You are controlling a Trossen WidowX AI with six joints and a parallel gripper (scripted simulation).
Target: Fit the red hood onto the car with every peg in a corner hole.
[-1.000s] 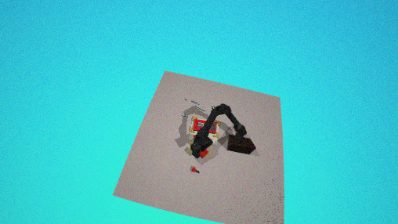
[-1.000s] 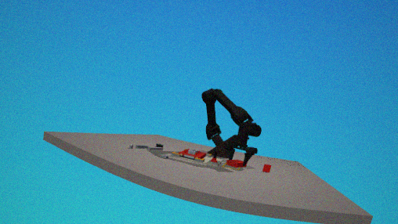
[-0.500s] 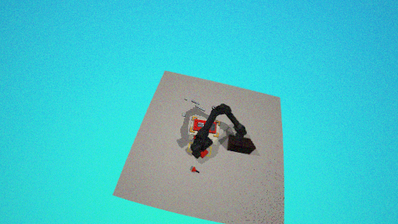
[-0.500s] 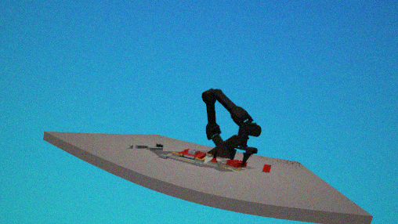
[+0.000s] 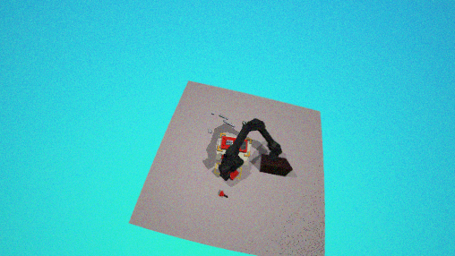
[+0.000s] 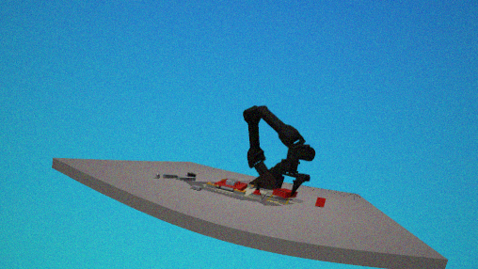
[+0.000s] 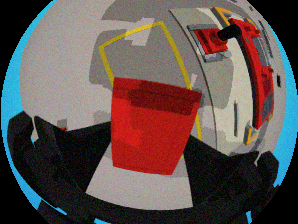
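Observation:
The hood, a red shell [image 5: 234, 174] [image 6: 284, 193] [image 7: 145, 132], is between the fingers of my gripper [image 7: 149, 131]. The gripper is shut on it, with one dark finger at each side in the wrist view. The hood overlaps a yellow outline marked on the surface. Whether it touches the surface cannot be told. The red chassis [image 5: 242, 145] [image 7: 263, 92] sits between orange corner brackets, at the right in the wrist view. A grey block [image 5: 229, 142] is on its deck. The pegs and the hood's corner holes cannot be made out.
A small red block in a grey frame [image 7: 192, 31] lies between hood and chassis, with a black cylinder [image 7: 230, 32] near it. Another small red piece [image 5: 221, 193] [image 6: 320, 202] lies beyond the hood. Thin grey parts [image 5: 228, 123] [image 6: 170, 176] lie past the chassis.

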